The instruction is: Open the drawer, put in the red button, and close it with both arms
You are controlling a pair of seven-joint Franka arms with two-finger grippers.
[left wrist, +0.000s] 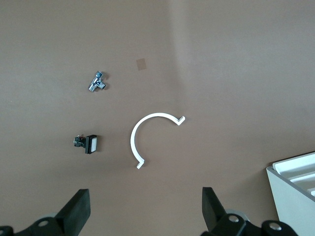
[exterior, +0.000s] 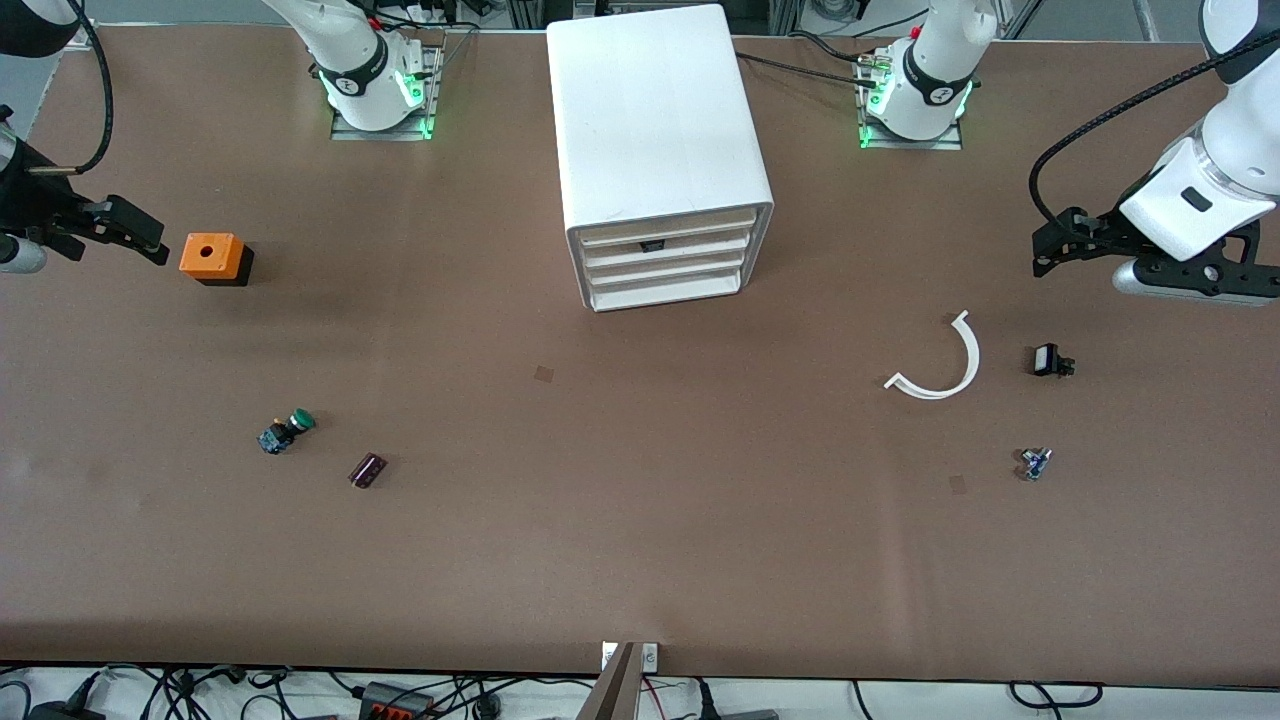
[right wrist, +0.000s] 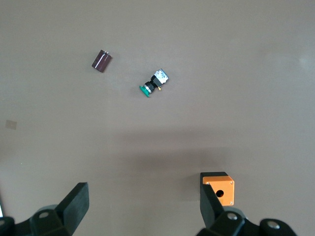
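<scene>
Drawers point(exterior: 668, 262) all closed, no red button showing; left tool point(left wrist: 142, 209) and right tool point(right wrist: 142, 209) hover wide, holding nothing.

drawers point(exterior: 660, 160) top middle | box point(exterior: 213, 258) upper left | curved piece point(exterior: 940, 362) right of middle | green button point(exterior: 288, 431) lower left

You have two white Franka arms with glossy rounded shells. Each base sits on a metal plate and glows green at the foot, with a black ring carrying a white mark around the lowest joint. The right gripper point(exterior: 140, 238) is black and angular, with a thick black cable looping down to it. The left gripper point(exterior: 1050, 250) is also black, mounted under a white wrist with a silver camera bar and its own curved black cable. Both pairs of jaws stand apart.
</scene>
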